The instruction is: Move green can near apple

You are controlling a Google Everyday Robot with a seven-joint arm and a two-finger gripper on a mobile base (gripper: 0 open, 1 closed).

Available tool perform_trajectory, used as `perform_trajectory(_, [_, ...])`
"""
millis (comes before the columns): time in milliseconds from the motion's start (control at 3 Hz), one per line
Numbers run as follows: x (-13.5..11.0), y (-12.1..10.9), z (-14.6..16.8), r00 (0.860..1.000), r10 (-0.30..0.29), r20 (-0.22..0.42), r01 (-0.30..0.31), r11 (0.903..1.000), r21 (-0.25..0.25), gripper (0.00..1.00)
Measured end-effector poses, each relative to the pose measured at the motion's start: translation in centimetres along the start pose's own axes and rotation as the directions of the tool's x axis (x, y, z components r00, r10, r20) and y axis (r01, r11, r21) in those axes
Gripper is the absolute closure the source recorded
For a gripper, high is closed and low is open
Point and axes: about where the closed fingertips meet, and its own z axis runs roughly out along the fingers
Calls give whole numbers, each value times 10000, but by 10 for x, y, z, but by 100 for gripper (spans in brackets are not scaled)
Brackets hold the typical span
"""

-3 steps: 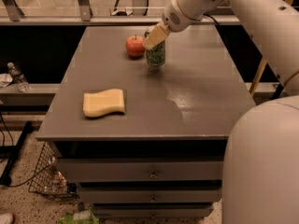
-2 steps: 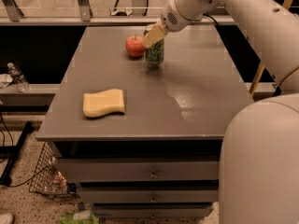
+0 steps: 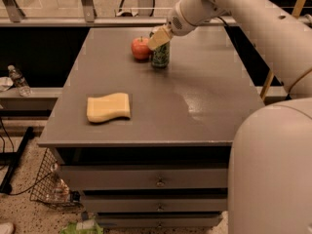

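Observation:
The green can (image 3: 160,56) stands upright on the grey table (image 3: 204,82), at the far middle. The red apple (image 3: 140,48) sits just to its left, almost touching it. My gripper (image 3: 158,37) comes in from the upper right and sits at the can's top, covering its upper part. The can's silver top is hidden behind the gripper.
A yellow sponge (image 3: 108,107) lies on the table's front left. My white arm and base (image 3: 273,169) fill the right side. Drawers (image 3: 158,182) sit under the table. A plastic bottle (image 3: 18,80) lies on a low ledge at the left. A wire basket (image 3: 48,184) stands on the floor.
The gripper has shifted very slightly left at the can's top. The can has moved slightly left with it, and the apple stays where it was.

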Motion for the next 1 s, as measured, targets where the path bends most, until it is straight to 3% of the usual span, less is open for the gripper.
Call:
perform_trajectory(333, [13,-3,7,9994,290,-202,-288,9995,101,100])
perform_trajectory(667, [13,-3,8,9993,309,-225,-307,9995,88,85])
perform_trajectory(1000, [13,-3,7,9993,309,-225,-307,9995,88,61])
